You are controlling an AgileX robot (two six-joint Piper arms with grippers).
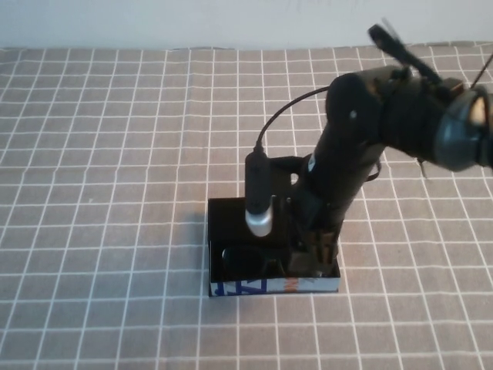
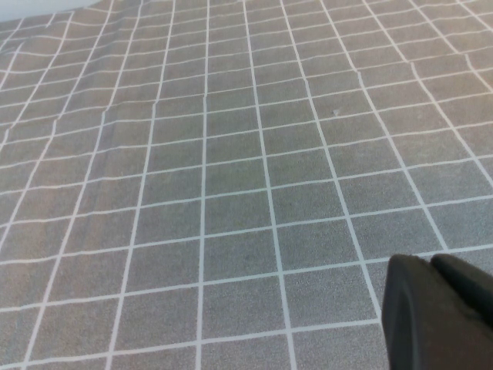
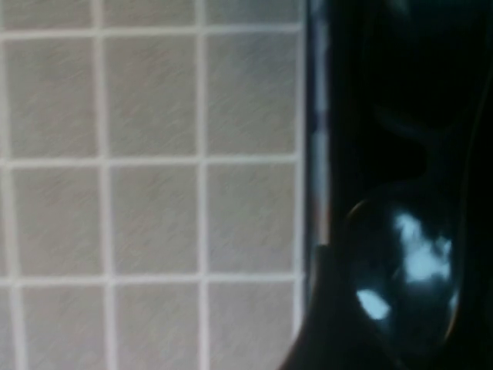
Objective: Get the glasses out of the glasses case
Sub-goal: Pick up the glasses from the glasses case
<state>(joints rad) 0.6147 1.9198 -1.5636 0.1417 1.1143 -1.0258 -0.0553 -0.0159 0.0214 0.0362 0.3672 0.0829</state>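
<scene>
The black glasses case (image 1: 231, 208) lies open on the checked cloth in the middle of the high view, its blue, white and orange printed panel (image 1: 262, 287) facing the near side. The glasses lie inside it; one dark lens shows in the high view (image 1: 240, 257) and, shiny, in the right wrist view (image 3: 400, 270), next to the case wall (image 3: 316, 116). My right gripper (image 1: 320, 250) reaches down into the right end of the case, over the glasses. My left gripper (image 2: 435, 266) is shut and empty above bare cloth, and it does not show in the high view.
The grey checked tablecloth (image 1: 115, 193) covers the whole table. The right arm (image 1: 362, 146) and its cable come in from the far right over the case. A white wall runs along the far edge.
</scene>
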